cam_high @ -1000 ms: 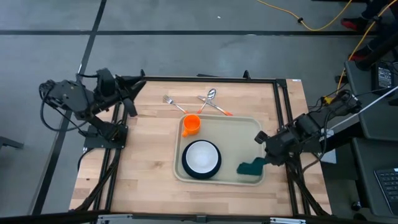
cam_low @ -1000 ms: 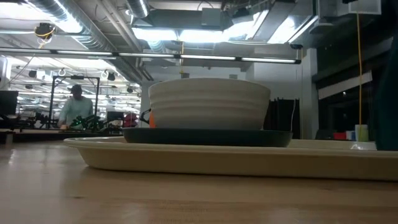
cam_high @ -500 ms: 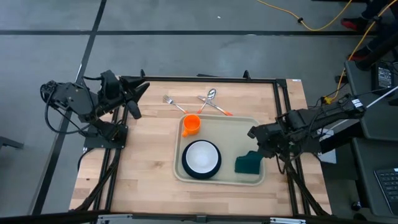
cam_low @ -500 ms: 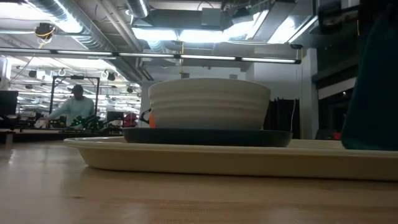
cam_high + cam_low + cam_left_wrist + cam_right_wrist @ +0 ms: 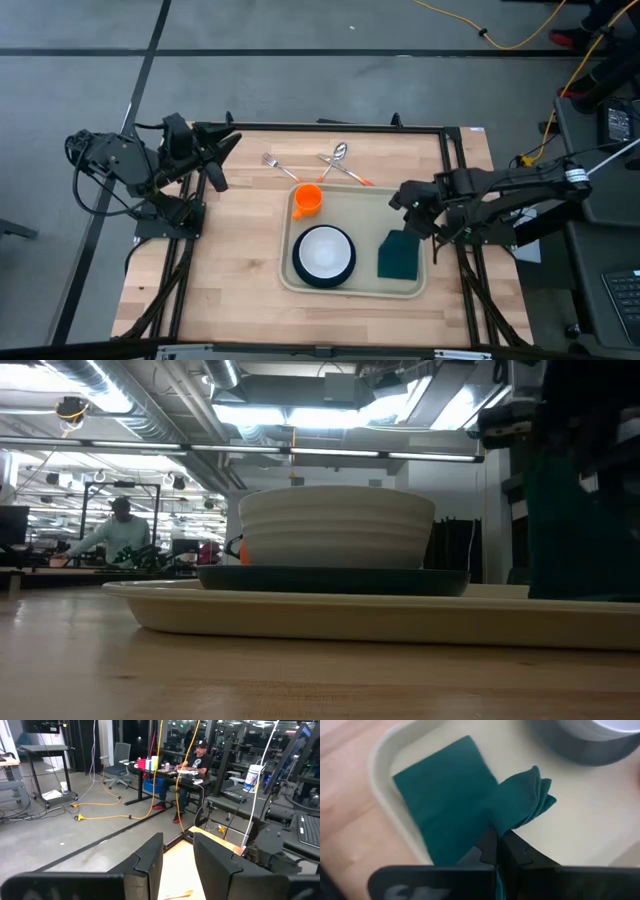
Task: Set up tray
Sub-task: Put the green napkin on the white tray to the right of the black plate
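Note:
The cream tray (image 5: 350, 215) lies mid-table and carries a dark teal plate (image 5: 300, 272) with a white bowl (image 5: 323, 252), an orange cup (image 5: 308, 198) and the dark green napkin (image 5: 400, 258). In the low view the tray (image 5: 380, 618) fills the foreground, and the napkin (image 5: 580, 530) rises at its right end. My right gripper (image 5: 412, 215) is over the tray's right part, shut on the napkin (image 5: 445, 795). My left gripper (image 5: 215, 160) waits open at the table's far left corner, above the wood. My right gripper (image 5: 496, 845) pinches a bunched, fanned-out fold of the napkin (image 5: 520, 805) between its two fingers, several layers together. That part is drawn up off the tray toward the fingers. The rest of the napkin (image 5: 440, 790) lies spread flat on the tray floor.
A fork (image 5: 275, 165), a spoon (image 5: 338, 155) and an orange-handled utensil (image 5: 352, 175) lie on the wood beyond the tray's far rim. Bare wood stretches to the left of the tray. A black frame (image 5: 450, 140) borders the table. People sit in the room behind.
My right gripper has moved toward the table's far edge and somewhat left, staying shut on the napkin. The napkin, crumpled near the tray's near right corner before, has been drawn out into a flat rectangle on the tray floor. My left gripper has barely moved.

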`<action>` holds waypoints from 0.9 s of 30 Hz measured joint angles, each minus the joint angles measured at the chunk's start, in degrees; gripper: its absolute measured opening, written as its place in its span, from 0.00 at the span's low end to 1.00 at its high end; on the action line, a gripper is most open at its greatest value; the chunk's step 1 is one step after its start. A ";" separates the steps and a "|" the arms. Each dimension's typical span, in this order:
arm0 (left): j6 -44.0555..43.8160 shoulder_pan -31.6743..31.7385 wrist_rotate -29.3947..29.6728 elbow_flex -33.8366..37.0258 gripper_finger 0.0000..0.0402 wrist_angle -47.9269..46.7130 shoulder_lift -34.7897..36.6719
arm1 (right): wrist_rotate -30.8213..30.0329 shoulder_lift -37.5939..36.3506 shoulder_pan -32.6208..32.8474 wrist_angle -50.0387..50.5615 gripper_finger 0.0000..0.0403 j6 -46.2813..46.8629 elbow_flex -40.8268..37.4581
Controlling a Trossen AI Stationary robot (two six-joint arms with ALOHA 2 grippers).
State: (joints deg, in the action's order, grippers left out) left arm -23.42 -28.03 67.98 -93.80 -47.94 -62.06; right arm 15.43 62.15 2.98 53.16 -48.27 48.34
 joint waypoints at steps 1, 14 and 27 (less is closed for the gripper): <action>-0.07 0.00 0.00 0.00 0.25 0.00 -0.06 | 0.74 0.01 -0.76 -0.49 0.01 -0.41 -0.33; -2.01 0.02 0.01 0.00 0.25 0.22 -1.27 | 3.72 2.97 -11.49 -9.04 0.01 -3.19 -6.71; -2.40 0.13 0.05 0.00 0.25 0.20 -1.53 | 2.32 3.19 -18.71 -16.36 0.01 -0.24 -13.49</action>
State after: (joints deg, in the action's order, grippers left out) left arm -25.82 -27.90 68.03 -93.80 -47.75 -63.59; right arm 17.76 65.34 -15.73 36.80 -48.51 34.85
